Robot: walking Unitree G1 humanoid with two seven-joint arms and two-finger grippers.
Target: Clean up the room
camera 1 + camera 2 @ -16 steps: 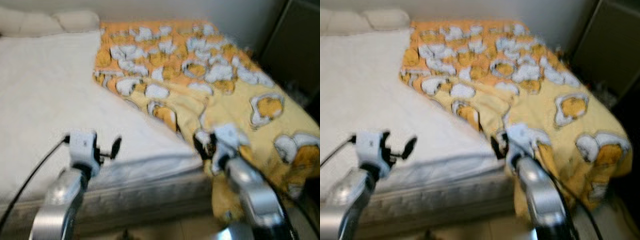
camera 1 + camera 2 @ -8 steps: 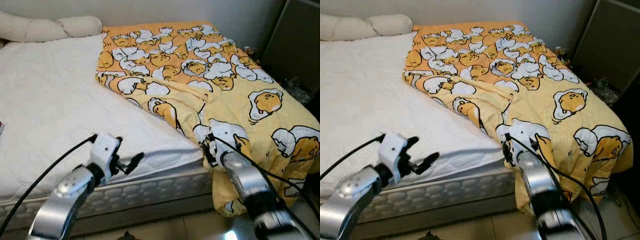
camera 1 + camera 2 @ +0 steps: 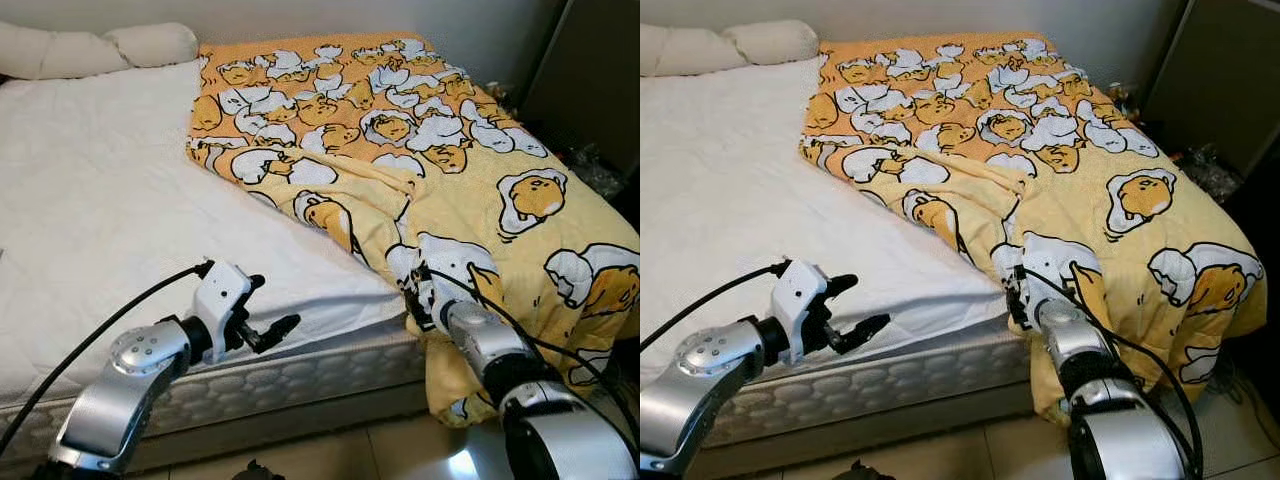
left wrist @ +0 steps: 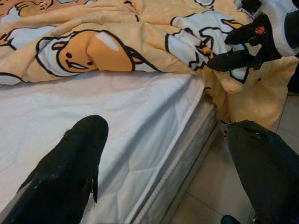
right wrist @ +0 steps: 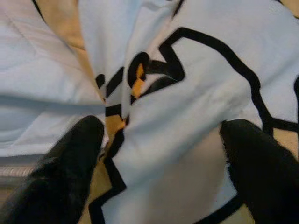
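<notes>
Left gripper (image 3: 268,312) advanced slightly, spread wide above mattress edge (image 3: 330,360). Right gripper (image 3: 1018,297) spread wide, pressed into blanket (image 3: 480,200) ahead.

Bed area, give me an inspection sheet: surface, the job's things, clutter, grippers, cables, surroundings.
Surface: white mattress, bare on the robot's left half.
Job's things: yellow cartoon-print blanket, bunched over the right half and hanging off the near corner; two pale pillows by the wall.
Clutter: small dark items on the floor by the dark cabinet, too small to identify.
Grippers: left gripper open, in the air at the mattress's near edge; right gripper open, fingers either side of a blanket fold at the near corner.
Cables: black cable along the left arm, another along the right arm.
Surroundings: pale wall, tiled floor.
</notes>
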